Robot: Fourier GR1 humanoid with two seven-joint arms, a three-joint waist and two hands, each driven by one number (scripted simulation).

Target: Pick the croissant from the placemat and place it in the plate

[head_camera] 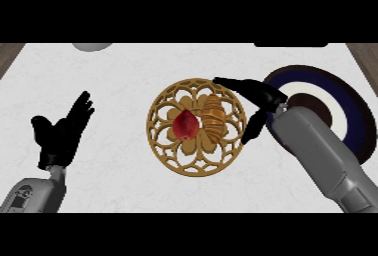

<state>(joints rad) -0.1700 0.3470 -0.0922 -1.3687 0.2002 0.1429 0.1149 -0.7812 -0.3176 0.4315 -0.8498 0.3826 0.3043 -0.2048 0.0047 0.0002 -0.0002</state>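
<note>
Resting near the left edge, the left hand [60, 131] is standing open with its fingers up and is holding nothing, well apart from everything else. Reaching in from the near right, the right hand [260, 102] is hovering at the right rim of the mat [164, 155], its fingers arching over the top and its thumb hanging down at the rim, spread wide and gripping nothing as yet. Lying a little right of the mat's middle, the croissant [212, 119] is sitting lengthwise, near to far, and a red fruit [186, 125] is lying just beside it on its left, seemingly touching it. That closeness is looking like the main risk: if the fingers are closing from the far side and sweeping left, they are likely to catch the fruit as well, or to push it off the mat. The croissant is also narrow and curved, so a pinch taken across one tip may be letting it swing or slip out on the way over. The mat's open carved pattern may be snagging a fingertip coming in too low, dragging the mat along. The plate [347, 107] is waiting just right of the hand, partly hidden by the forearm, so the carry is short, but the wrist is having to clear the plate's rim. Farther off, a grey object [93, 46] is showing at the far edge, too cut off to name. Counting: two hands, one mat, one croissant, one fruit, one plate, one grey object.
</note>
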